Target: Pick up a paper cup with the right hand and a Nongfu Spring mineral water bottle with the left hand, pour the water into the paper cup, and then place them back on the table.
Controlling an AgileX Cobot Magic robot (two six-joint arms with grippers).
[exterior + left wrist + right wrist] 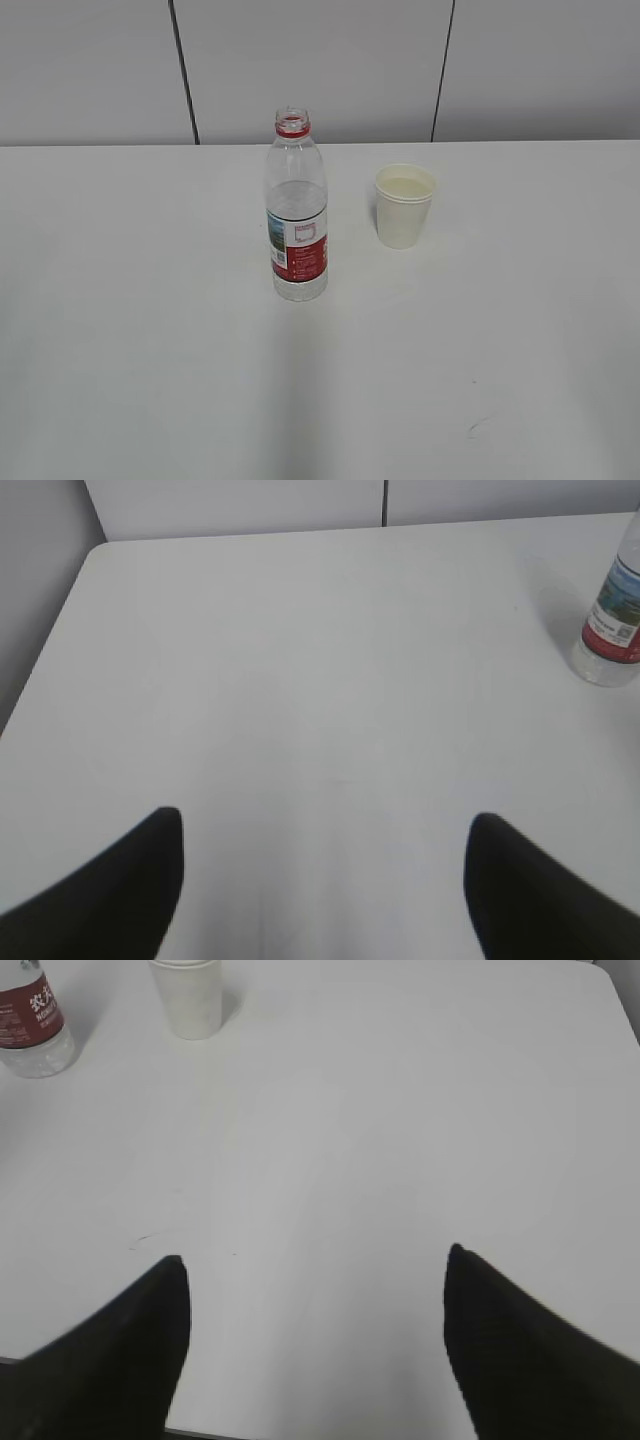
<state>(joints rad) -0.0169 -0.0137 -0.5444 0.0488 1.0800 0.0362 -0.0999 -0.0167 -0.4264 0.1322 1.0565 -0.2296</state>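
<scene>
The Nongfu Spring bottle point(297, 215) stands upright and uncapped at the middle of the white table point(150, 330), partly filled with water. The cream paper cup point(404, 205) stands to its right, apart from it. Neither arm shows in the exterior view. In the left wrist view my left gripper point(325, 825) is open and empty over bare table, with the bottle point(615, 620) far off at the upper right. In the right wrist view my right gripper point(315, 1260) is open and empty near the table's front edge; the cup point(190, 998) and bottle point(32, 1025) are far at the upper left.
A grey panelled wall point(320, 70) runs behind the table's far edge. A faint dark scuff point(478, 425) marks the table's front right. The table's left corner and edge point(90, 555) show in the left wrist view.
</scene>
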